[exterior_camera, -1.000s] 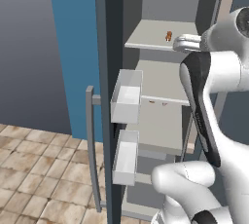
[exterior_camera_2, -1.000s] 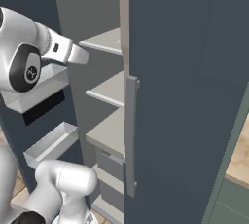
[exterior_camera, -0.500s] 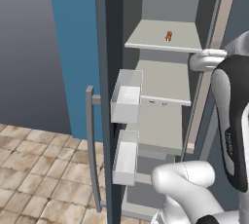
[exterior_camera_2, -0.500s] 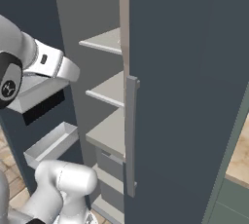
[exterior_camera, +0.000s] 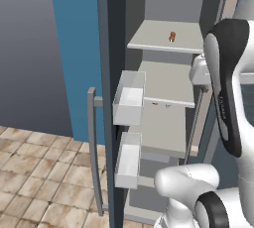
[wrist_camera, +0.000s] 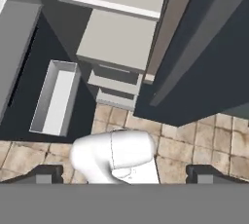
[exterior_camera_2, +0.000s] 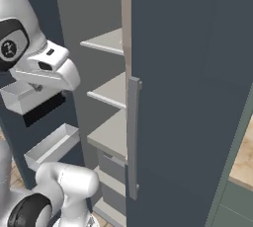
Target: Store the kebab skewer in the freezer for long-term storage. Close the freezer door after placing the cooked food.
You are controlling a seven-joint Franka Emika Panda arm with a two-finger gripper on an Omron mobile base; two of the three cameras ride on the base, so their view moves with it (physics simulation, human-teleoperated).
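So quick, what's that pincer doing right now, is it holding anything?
Pincer: open, fingertips spread wide apart, nothing between them. The kebab skewer lies on a freezer shelf.

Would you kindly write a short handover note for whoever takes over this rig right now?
Gripper: open and empty, pointing down at the floor in front of the freezer.
Kebab skewer: lying on the freezer's upper shelf.
Freezer door: wide open, its inner bins facing the shelves.
Done: the food is placed inside.
Left: swing the freezer door shut, probably by its edge or its bar handle.
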